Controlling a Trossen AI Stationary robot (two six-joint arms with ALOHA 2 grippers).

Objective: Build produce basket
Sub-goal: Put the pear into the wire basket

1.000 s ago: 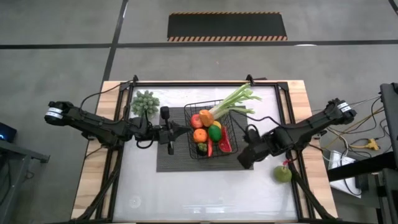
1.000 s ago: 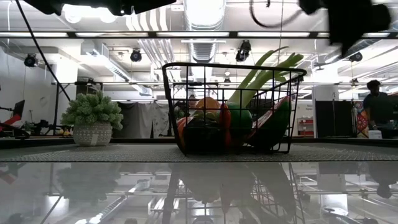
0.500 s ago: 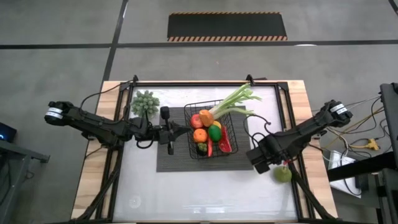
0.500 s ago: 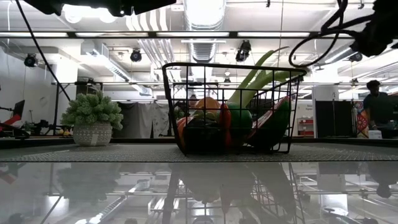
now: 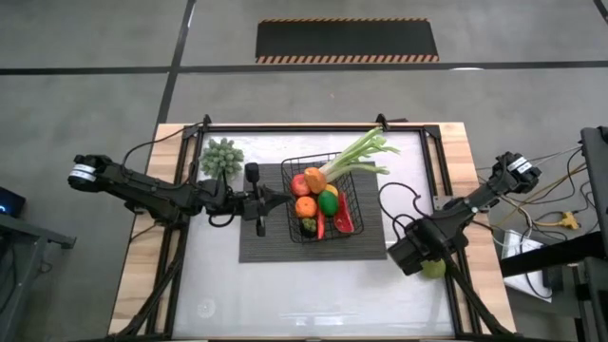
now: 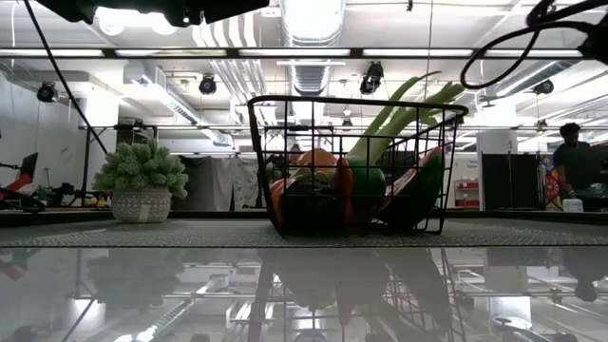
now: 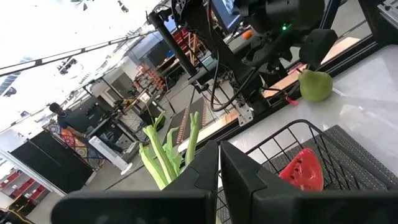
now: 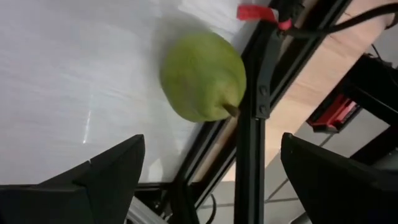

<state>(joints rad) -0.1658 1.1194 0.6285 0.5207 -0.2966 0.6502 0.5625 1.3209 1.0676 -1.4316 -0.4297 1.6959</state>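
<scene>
- Black wire-mesh rectangular basket [image 5: 348, 195] sitting on flat dark ribbed mat [image 5: 261, 242], centre of the high view, slightly right of middle.
- Inside basket: red round piece [image 5: 300, 184], two orange round pieces [image 5: 306, 207], green round piece [image 5: 328, 202], red chili [image 5: 320, 228], red slice-shaped piece [image 5: 343, 222], small dark piece [image 5: 309, 226].
- Long white-green leek [image 5: 359, 154] leaning out over the basket's upper-right corner, leafy end past the rim.
- Green pear [image 5: 435, 269] lying on the white tabletop [image 5: 313, 294], lower right of the high view, hard against the black frame rail [image 8: 252, 124]; outside the basket, well apart from it.
- Right gripper [image 5: 415, 255] directly over the pear, lower right of the high view; fingers [image 8: 102, 177] spread wide on either side of it in the right wrist view, not touching, nothing held.
- Left gripper [image 5: 281, 199] centre-left of the high view, tip at the basket's left wall; fingers [image 7: 239, 177] pressed together, nothing between them.
- Small green potted plant in pale pot [image 5: 221, 156] upper left of the table, clear of the mat.
- Person [image 6: 573, 171] visible far right of the low view, in the room behind.
</scene>
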